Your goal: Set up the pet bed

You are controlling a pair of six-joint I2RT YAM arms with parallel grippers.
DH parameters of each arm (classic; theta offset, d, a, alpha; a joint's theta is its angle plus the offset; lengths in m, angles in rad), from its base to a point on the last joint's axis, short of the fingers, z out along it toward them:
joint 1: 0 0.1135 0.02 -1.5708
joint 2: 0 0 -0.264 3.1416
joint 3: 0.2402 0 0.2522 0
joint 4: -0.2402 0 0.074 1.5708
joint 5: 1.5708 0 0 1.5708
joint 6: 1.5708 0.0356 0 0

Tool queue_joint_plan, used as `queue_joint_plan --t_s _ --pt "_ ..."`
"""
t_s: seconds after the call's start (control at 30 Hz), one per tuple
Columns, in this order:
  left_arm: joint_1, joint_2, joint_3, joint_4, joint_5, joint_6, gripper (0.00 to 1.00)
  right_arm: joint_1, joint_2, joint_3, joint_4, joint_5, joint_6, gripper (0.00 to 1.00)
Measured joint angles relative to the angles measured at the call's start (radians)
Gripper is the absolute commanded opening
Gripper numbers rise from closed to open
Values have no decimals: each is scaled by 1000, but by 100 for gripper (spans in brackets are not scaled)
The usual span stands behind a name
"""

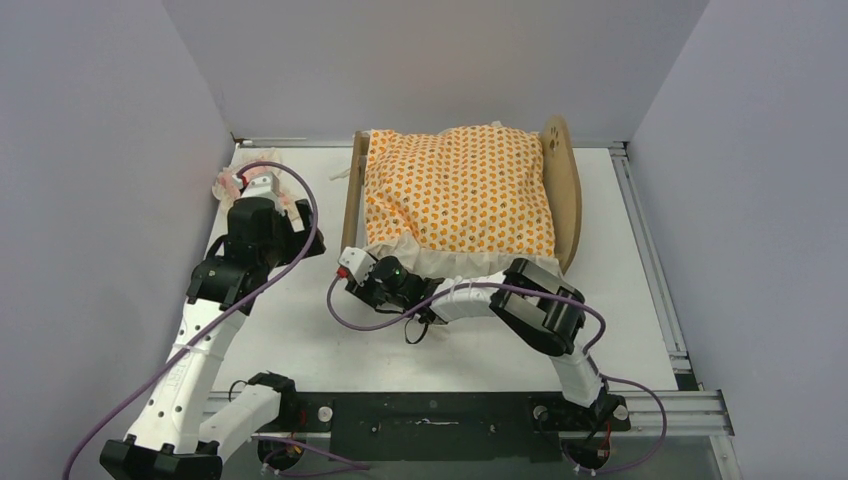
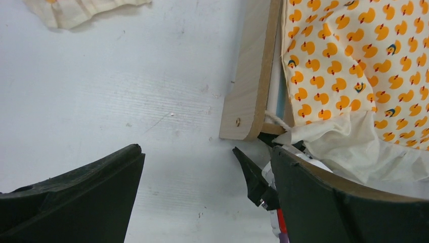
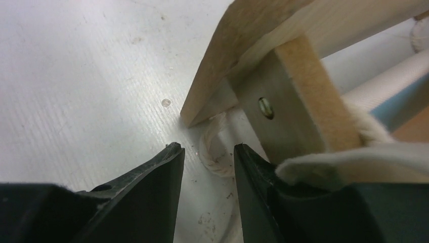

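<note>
- Left gripper (image 2: 205, 157) is held wide open over the table (image 2: 101, 91), beside the pet bed (image 2: 250, 76).
- Right gripper (image 3: 205, 148) is seen narrowly parted, with a rope loop (image 3: 215, 164) just past its tips.

The pet bed (image 1: 563, 190) is pale plywood. Its cushion (image 2: 354, 55) shows orange ducks on pale yellow, a few marked blue, edged by a cream ruffle (image 2: 364, 147). White tabletop (image 1: 300, 340), black fingers (image 3: 146, 202), purple cables (image 1: 316, 215), and a pink pillow (image 1: 232, 185) at ten o'clock.
</note>
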Motion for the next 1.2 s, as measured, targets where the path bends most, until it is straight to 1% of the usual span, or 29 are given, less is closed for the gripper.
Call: queue_joint_plan --t_s 0.23,0.37,0.47,0.5,0.57,0.67,0.83,0.97,1.13,1.17,1.2 --pt "0 -3 -11 -36 8 -1 96 -32 64 23 -1 -99 -27 45" --pt "0 -4 -11 -36 10 -1 96 -51 82 63 -18 -151 -38 43" --pt "0 -4 -19 -35 14 0 96 -66 100 90 -23 -170 -47 35" --pt "0 -3 -23 -35 18 -1 96 -69 106 93 -24 -175 -50 31" --pt "0 -2 -29 -36 24 -1 96 -75 115 100 -29 -182 -55 22" --pt "0 -3 -39 -37 27 -1 96 -80 115 102 -41 -191 -55 6" --pt "0 -8 -60 -37 32 -2 96 -76 100 83 -56 -211 -56 5" --pt "0 -18 -83 -43 42 -21 96 -47 19 10 -128 -239 -56 5" --pt "0 -22 -137 -42 73 -50 96 60 -87 -57 -243 -309 -43 5" --pt "0 -22 -150 -42 80 -54 96 85 -103 -64 -256 -328 -35 7" --pt "0 -21 -161 -43 87 -57 96 109 -118 -71 -265 -347 -27 11"
